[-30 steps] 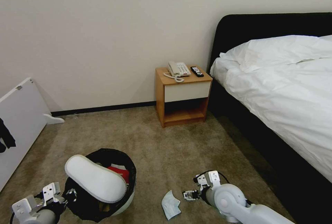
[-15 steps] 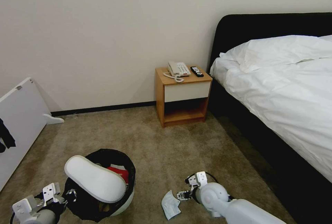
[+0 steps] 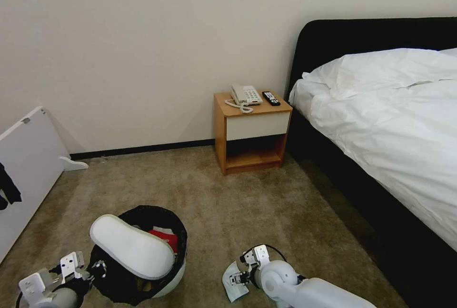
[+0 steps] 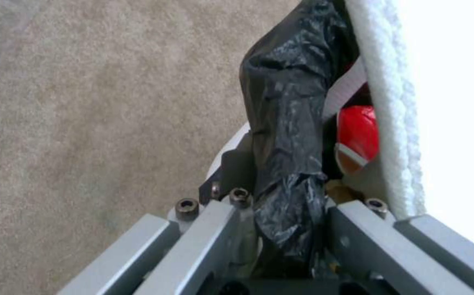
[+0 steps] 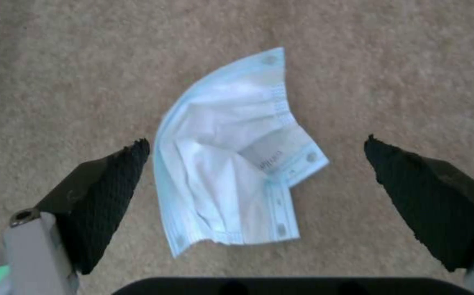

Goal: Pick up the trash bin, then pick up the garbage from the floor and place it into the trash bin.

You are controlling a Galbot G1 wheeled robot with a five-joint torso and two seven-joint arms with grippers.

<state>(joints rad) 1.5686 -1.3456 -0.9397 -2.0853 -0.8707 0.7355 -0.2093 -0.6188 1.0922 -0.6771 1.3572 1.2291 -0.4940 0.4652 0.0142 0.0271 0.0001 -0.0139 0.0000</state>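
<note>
Head view: the trash bin [image 3: 164,277] is tilted at the near left of the floor [image 3: 214,203], a black bag [image 3: 143,213] folded over its rim. A white slipper [image 3: 131,246] lies across the bin's opening, and a red packet [image 3: 164,237] shows inside beneath it. The left gripper [image 3: 93,270] is at the bin's near-left rim. In the left wrist view its fingers [image 4: 215,229] are clamped on the bag-covered rim, the black plastic bunched between them, with the slipper's white edge and a red can [image 4: 357,139] just inside the bin.

The pale-blue mask [image 3: 234,283] lies flat on the carpet to the right of the bin, apart from it. The right gripper [image 3: 236,278] is low over the mask, its arm reaching in from the near right. In the right wrist view the two black pads [image 5: 108,192] are spread wide, one on each side of the mask, neither visibly touching it.

A wooden nightstand [image 3: 251,132] stands against the far wall with a telephone [image 3: 245,94] and a remote [image 3: 271,98] on top. The bed [image 3: 390,122] runs along the right side, and a white board [image 3: 28,165] leans at the left.
</note>
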